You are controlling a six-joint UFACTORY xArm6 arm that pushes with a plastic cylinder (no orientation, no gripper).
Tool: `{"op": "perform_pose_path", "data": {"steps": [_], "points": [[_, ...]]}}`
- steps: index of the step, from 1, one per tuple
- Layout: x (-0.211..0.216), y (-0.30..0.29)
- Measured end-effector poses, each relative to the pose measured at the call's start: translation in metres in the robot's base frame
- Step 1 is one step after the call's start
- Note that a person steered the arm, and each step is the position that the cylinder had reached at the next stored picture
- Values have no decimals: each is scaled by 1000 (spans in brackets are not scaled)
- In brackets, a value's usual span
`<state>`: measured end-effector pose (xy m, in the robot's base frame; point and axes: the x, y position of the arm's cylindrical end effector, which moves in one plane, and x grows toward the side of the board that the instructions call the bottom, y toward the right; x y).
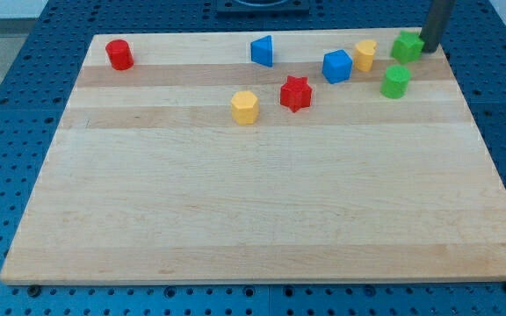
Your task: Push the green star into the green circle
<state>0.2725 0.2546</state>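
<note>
my tip (430, 51) touching green star (406, 46), view's right side | rod top cut off | green circle (395, 82) just below | no pincer fitted

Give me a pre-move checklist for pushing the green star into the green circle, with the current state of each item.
1. Green star in view: ok, at the view's top right.
2. Green circle in view: ok, just below the star and slightly to the view's left.
3. My tip located: ok, at the star's right side; whether it touches, cannot tell.
4. Tip on the far side of the star from the circle: not ok, it is to the star's right rather than above it.
5. Gap between star and circle free of other blocks: ok.
6. Yellow block clear of the path: ok, left of the star, off the line down to the circle.
</note>
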Motion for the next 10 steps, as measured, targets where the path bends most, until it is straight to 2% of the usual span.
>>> {"op": "perform_pose_path", "data": {"steps": [1, 2, 3, 4, 5, 7, 8, 9, 10], "points": [[81, -43], [128, -58], [119, -47], [70, -15], [-24, -8], [-81, -23], [-81, -23], [-58, -41], [67, -51]]}}
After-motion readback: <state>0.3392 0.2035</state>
